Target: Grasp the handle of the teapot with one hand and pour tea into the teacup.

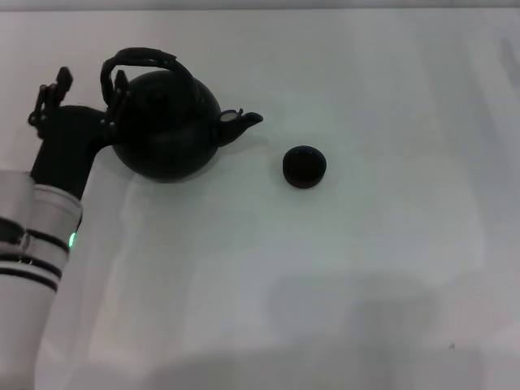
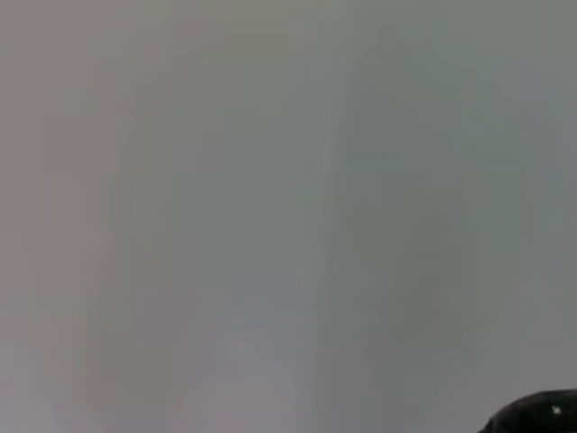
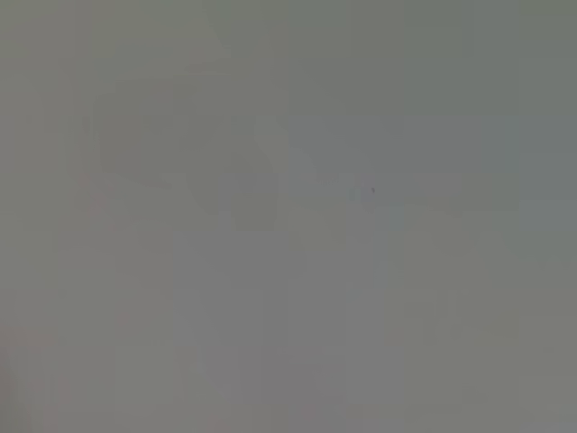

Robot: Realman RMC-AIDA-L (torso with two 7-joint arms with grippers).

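Black-fingered and dark in its housing, the left gripper (image 1: pixel 114 101) sits at the side of the teapot (image 1: pixel 166 130) away from the spout, up against the foot of the arched handle; whether its fingers pinch the handle or merely flank it cannot be told, as black parts merge with the black pot. Behind it the left arm runs back as a white sleeve with dark bands and a small green light. The teapot stands on the white table (image 1: pixel 366 268), its lid on, its short curved spout aimed at the teacup (image 1: pixel 305 166). The teacup sits upright on the spout side of the teapot, near the spout's tip but apart from it, its inside too dark to read. The left wrist view shows only pale surface and a dark sliver at one corner.
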